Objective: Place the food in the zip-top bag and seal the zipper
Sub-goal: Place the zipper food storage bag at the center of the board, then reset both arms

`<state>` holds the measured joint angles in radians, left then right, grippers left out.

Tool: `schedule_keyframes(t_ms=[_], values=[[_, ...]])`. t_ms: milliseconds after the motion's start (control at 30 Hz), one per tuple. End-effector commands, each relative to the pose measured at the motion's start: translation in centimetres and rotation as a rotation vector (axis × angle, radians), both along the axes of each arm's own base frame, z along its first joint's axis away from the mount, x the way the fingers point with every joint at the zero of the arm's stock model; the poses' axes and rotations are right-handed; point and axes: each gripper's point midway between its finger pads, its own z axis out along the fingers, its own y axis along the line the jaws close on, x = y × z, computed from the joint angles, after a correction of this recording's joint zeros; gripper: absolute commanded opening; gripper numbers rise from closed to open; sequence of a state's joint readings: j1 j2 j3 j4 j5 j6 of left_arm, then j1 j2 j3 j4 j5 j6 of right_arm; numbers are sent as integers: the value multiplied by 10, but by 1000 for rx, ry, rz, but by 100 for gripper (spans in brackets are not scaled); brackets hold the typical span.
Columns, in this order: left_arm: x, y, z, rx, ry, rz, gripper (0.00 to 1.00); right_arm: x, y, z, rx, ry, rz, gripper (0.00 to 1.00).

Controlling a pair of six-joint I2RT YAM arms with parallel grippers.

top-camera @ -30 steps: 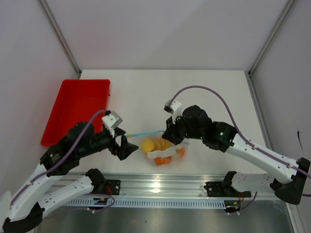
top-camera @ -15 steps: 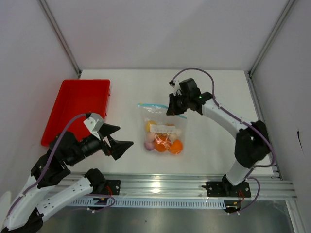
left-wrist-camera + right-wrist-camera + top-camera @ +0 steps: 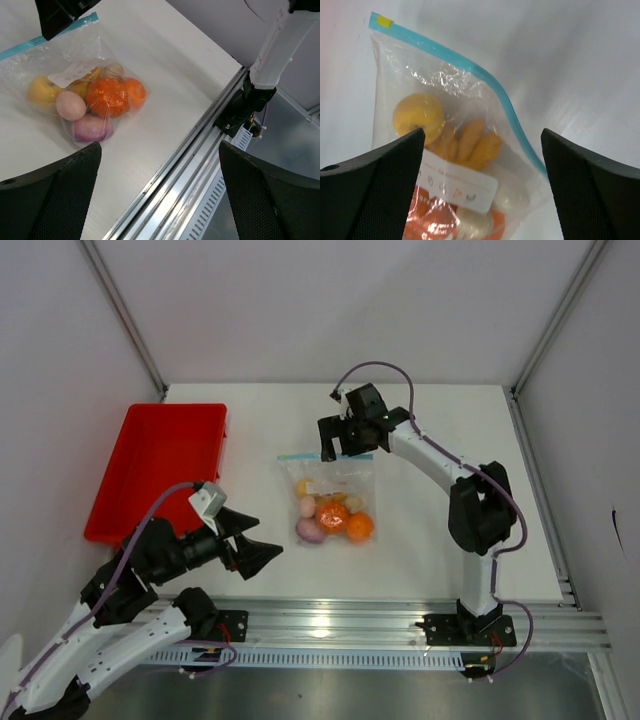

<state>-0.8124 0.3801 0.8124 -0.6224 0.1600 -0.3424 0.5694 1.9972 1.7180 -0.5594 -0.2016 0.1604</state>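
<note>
Mid-table, on the white tabletop (image 3: 440,540), the clear crinkly zip-top bag (image 3: 333,502) lies flat, well apart from the red plastic tray (image 3: 160,462) to its left. Its thin blue-teal zipper strip (image 3: 496,92) runs along the far edge. The small toy foods (image 3: 95,102), orange, yellow, pink, purple and white pieces, are all inside and bunched toward the near, closed end. The right gripper (image 3: 338,450) hangs directly over the zipper edge, jaws spread wide, holding nothing. The left gripper (image 3: 265,537) sits near the table's front edge, aimed at the bag, also wide apart and empty. In the right wrist view the strip reads as flat and continuous, but whether its two tracks are pressed together along the full length cannot be told. Handling, as judged: the film is thin, soft and slick, the whole thing light, so it likely skids on the smooth top under any sideways push. The pieces inside look hard and round and would roll under a pinch. The best hold is the strip itself, the only stiffer part, taken at one end and squeezed along. The opposite corner probably needs pinning to stop the slide.
</note>
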Motion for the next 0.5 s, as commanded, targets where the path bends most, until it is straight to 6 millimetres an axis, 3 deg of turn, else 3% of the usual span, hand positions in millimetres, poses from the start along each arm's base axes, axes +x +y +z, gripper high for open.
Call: schedule_keyframes(t_ms=[0, 33, 67, 133, 167, 200, 233, 267, 300, 333, 367, 400, 433, 467], values=[[5, -4, 5, -56, 10, 25, 99, -16, -30, 87, -56, -200, -128, 100], [7, -5, 1, -57, 14, 30, 99, -26, -41, 85, -106, -207, -156, 99], [8, -6, 1, -65, 18, 36, 100, -41, -56, 106, -142, -270, -209, 100], [10, -9, -2, -73, 26, 35, 100, -62, -74, 114, -185, -321, -272, 99], [11, -11, -2, -85, 23, 34, 100, -79, -90, 98, -253, -329, -314, 99], [12, -13, -3, -89, 34, 34, 99, -90, -100, 96, -230, -316, -357, 99], [13, -15, -8, -87, 43, 32, 100, -106, -114, 111, -169, -338, -393, 99], [13, -16, -5, -100, 39, 31, 99, -123, -129, 84, -205, -290, -406, 99], [13, -17, -7, -107, 50, 28, 100, -134, -137, 79, -193, -277, -419, 99], [13, -19, -14, -105, 63, 26, 99, -147, -148, 87, -125, -280, -469, 99], [13, -20, -13, -117, 62, 21, 100, -159, -156, 80, -119, -258, -487, 99], [11, -23, -7, -152, 54, 4, 100, -175, -159, 54, -121, -205, -466, 99], [10, -27, -21, -148, 73, -8, 100, -187, -159, 58, -31, -199, -464, 99], [6, -27, -17, -182, 62, -24, 100, -191, -153, 60, 45, -207, -449, 99]])
